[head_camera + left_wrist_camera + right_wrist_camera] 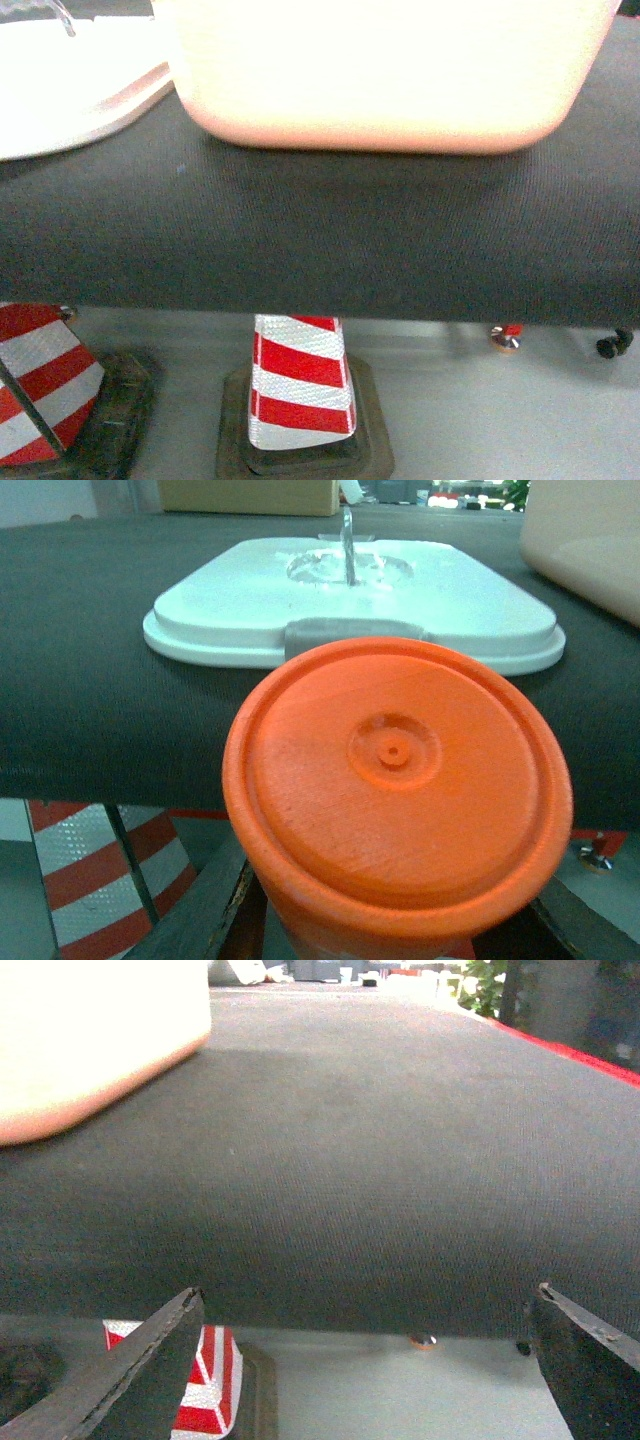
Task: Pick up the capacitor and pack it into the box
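Head view shows the pink box (390, 70) at the top of the frame, on the dark table (320, 240). Its white lid (350, 600) lies flat, top middle in the left wrist view. A big orange capacitor (400, 790) fills the bottom there, held tight in the left gripper (390, 920). The right gripper (370, 1360) is wide open, holding nothing. A striped cone (300, 385) stands below.

A dark woven tabletop (320, 240) spans the scene. Below its near edge, grey floor (480, 420) holds two red-and-white cones (298, 385), one at left (40, 385).
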